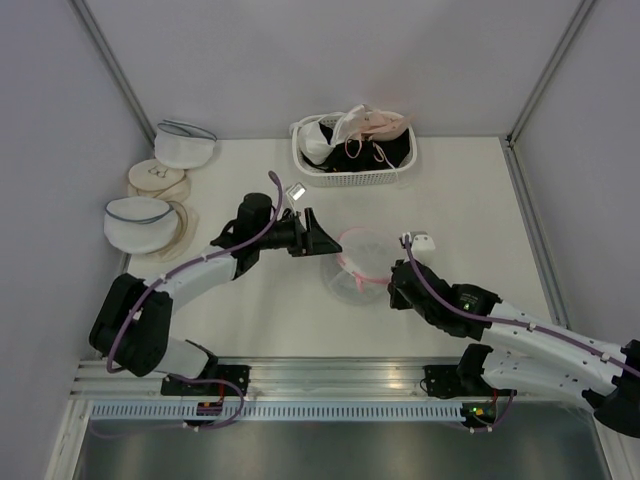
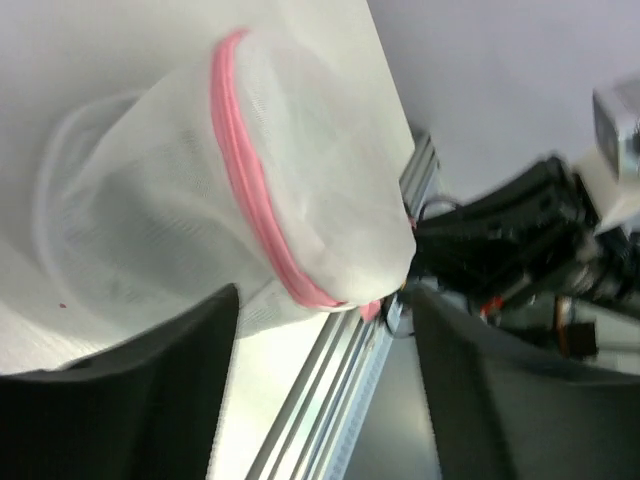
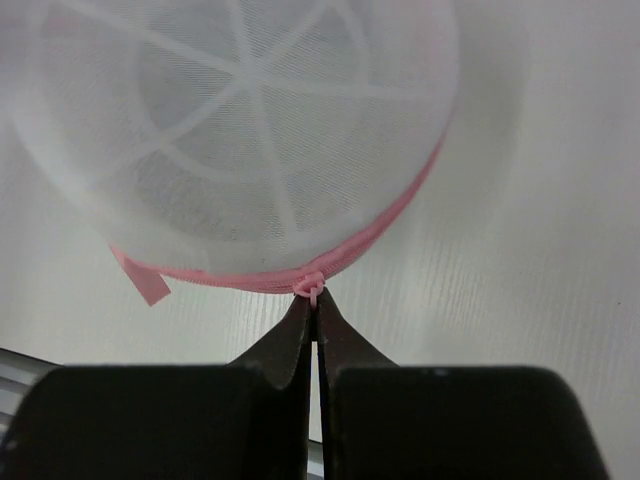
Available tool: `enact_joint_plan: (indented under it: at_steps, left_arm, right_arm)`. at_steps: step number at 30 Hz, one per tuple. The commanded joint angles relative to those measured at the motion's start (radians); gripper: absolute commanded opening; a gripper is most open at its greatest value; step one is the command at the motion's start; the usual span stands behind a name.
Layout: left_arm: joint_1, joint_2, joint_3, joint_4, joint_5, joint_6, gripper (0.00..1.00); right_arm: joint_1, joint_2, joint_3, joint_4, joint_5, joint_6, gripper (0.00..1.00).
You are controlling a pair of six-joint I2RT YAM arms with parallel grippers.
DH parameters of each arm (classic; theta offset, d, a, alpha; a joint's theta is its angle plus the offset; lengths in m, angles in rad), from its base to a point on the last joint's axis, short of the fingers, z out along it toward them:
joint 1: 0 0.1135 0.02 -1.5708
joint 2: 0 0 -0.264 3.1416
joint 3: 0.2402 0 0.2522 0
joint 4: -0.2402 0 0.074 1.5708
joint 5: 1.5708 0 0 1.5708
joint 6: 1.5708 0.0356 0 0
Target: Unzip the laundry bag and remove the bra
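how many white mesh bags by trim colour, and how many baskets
pink-trim mesh bag: 1
blue-grey-trim mesh bags: 2
basket: 1
total: 4

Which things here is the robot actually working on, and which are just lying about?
In the job: laundry bag; its zipper pull, pinched by the right end effector; the left end effector, open next to the bag.
Lying about: basket of bras; two blue-trimmed mesh bags; beige pads.
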State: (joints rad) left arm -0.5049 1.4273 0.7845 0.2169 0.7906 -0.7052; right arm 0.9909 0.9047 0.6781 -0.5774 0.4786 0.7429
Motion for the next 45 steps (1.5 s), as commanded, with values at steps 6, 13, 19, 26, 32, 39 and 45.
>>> enact_joint_plan:
  at_steps: [6, 13, 19, 26, 32, 39, 45]
  left_arm:
    - [-0.069, -0.244, -0.079, -0.043, -0.448, -0.126, 1.0]
    - [-0.213, -0.404, -0.237, -0.073, -0.554, -0.267, 1.0]
    - [-0.297, -0.331, -0.267, -0.035, -0.583, -0.323, 1.0]
    - [-0.323, -0.219, -0.269, 0.108, -0.576, -0.385, 1.0]
    - [-0.331, -0.142, -0.245, 0.206, -0.596, -0.405, 0.83]
    - [-0.331, -0.119, -0.24, 0.222, -0.588, -0.402, 0.07]
    - [-0.325, -0.191, -0.22, 0.099, -0.677, -0.318, 0.02]
  right_arm:
    - [-0.003, 0.013, -0.052, 0.14, -0.15, -0.048, 0.01]
    - [-0.005, 0.045, -0.123, 0.479, -0.527, -0.097, 0.0]
    - [-0.005, 0.085, -0.086, 0.517, -0.577, -0.129, 0.0]
    - [-0.005, 0.076, -0.095, 0.542, -0.601, -0.131, 0.0]
    - [-0.005, 0.071, -0.106, 0.512, -0.629, -0.155, 0.0]
    - [-0.003, 0.06, -0.109, 0.465, -0.617, -0.168, 0.0]
    - [-0.003, 0.08, -0.066, 0.276, -0.536, -0.177, 0.0]
